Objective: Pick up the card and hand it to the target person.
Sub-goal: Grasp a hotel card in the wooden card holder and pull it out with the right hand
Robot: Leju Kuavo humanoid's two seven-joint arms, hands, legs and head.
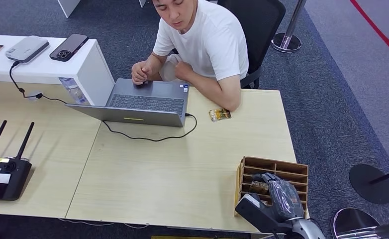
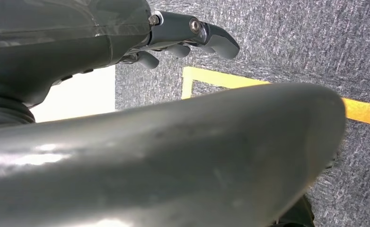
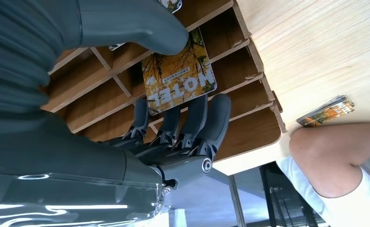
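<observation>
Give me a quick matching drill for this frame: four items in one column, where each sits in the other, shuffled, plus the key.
Items:
1. hotel card
2. laptop
3. remote controller
4. phone

Places:
A. on the white side unit, screen down
B. at the wooden slotted rack, between the right hand thumb and fingers
C. open on the desk in front of the seated person
D. far left of the desk, antennas up

Pairs: 1-B, 2-C, 3-D, 4-A
</observation>
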